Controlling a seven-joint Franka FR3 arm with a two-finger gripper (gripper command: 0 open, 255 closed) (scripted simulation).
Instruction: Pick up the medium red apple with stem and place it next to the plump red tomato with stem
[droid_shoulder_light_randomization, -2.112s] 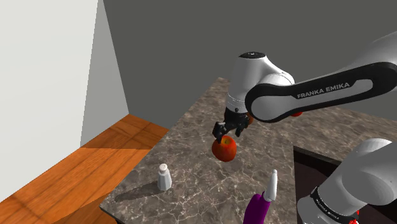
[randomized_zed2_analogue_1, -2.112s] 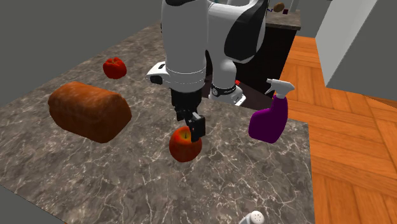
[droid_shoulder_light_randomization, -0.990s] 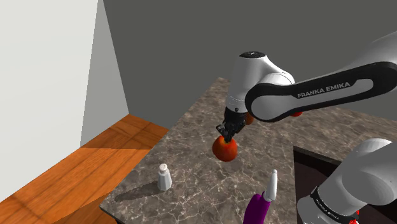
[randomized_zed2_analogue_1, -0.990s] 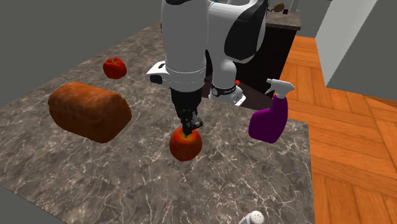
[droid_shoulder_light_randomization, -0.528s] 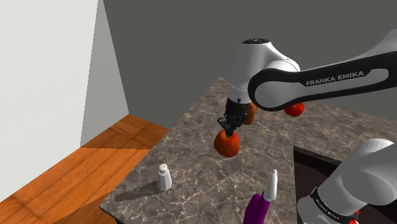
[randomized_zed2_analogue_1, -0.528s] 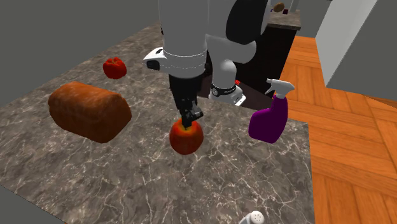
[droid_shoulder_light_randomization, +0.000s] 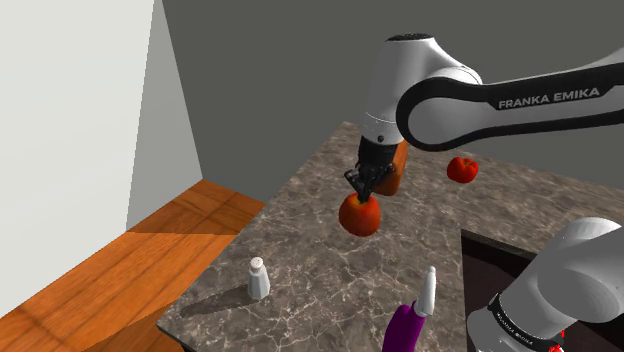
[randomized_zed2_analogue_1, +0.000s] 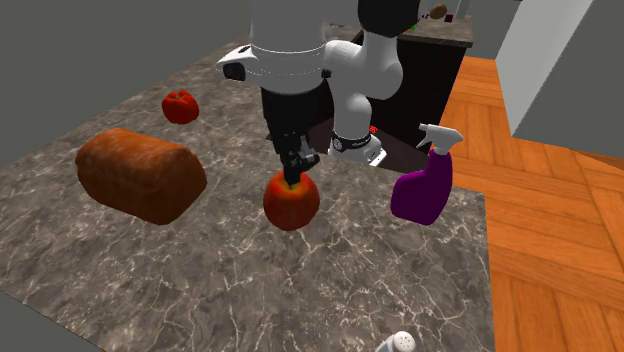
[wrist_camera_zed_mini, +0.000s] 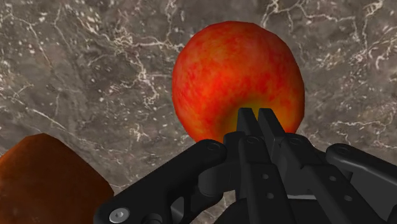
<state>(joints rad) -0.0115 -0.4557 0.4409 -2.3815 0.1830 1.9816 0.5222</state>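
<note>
- Grey marble counter (randomized_zed2_analogue_1: 200, 290), with wooden floor beside it.
- Apple (randomized_zed2_analogue_1: 291, 200): red, hanging directly under the pincer, top upward, near the counter's middle.
- Pincer (randomized_zed2_analogue_1: 295, 175): black, pointing straight down, fingers pinched together in the apple's yellowish top hollow.
- Tomato (randomized_zed2_analogue_1: 180, 105): red, on the counter well apart from the apple.
- Bread loaf (randomized_zed2_analogue_1: 140, 173): brown, lying off to one side of apple and tomato.
- Spray bottle (randomized_zed2_analogue_1: 424, 190): purple, upright.
- Salt shaker (droid_shoulder_light_randomization: 258, 278): white, at the counter's edge.

White arm (droid_shoulder_light_randomization: 420, 75) with glossy rounded shells and dark joint bands; white "FRANKA EMIKA" lettering (droid_shoulder_light_randomization: 553, 98) on a black link. All-black claw (wrist_camera_zed_mini: 256, 116), silver screw (wrist_camera_zed_mini: 116, 215) at its seven o'clock.
</note>
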